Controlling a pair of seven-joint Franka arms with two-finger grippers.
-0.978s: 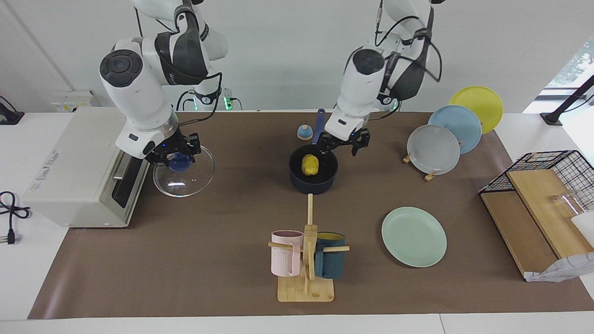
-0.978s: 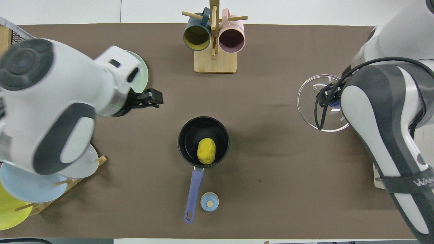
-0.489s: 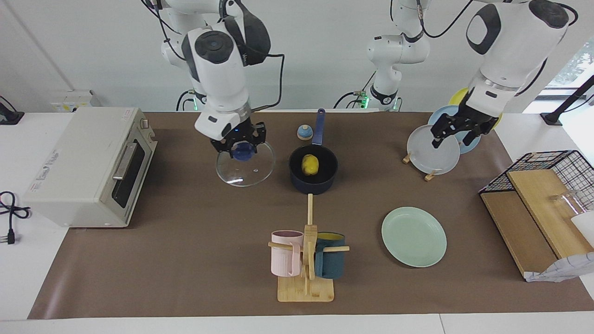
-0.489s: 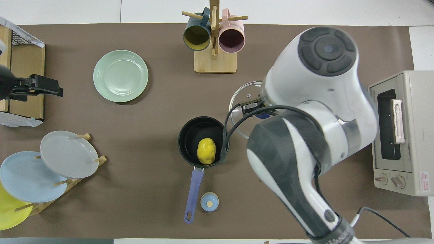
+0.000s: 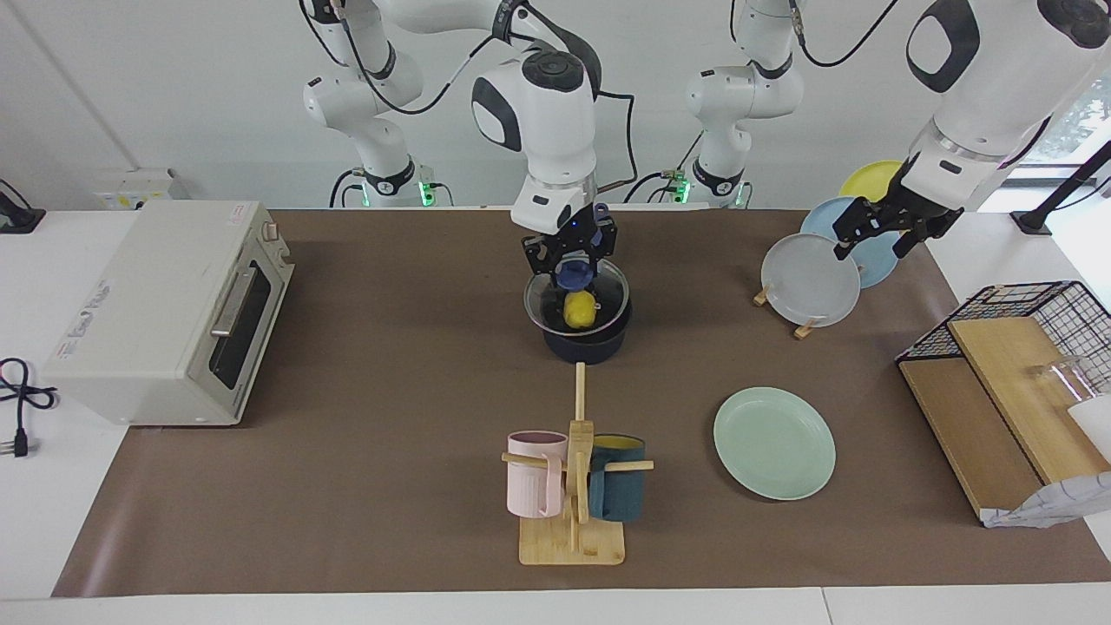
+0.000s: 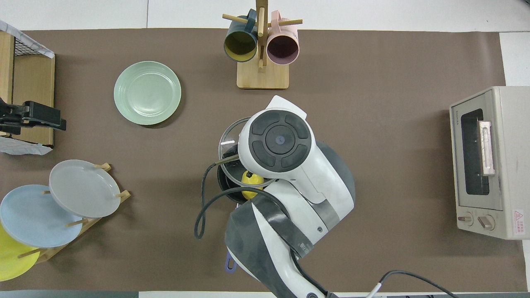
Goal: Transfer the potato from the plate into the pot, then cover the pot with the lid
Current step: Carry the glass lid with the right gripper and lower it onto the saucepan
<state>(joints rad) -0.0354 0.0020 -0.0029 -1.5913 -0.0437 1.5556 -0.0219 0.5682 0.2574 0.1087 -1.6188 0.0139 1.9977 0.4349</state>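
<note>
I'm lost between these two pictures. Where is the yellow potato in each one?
Facing view: the potato sits in the pot near the middle, seen through the glass lid held over it.
Overhead view: the potato peeks out at the middle, mostly covered by the white arm.
Shared landmark: the mug stand, farther from the robots than the pot.

right tool [image 5: 568, 260] hangs straight down, clamped tight; left tool [image 5: 885, 227] hovers raised, fingers spread.
</note>
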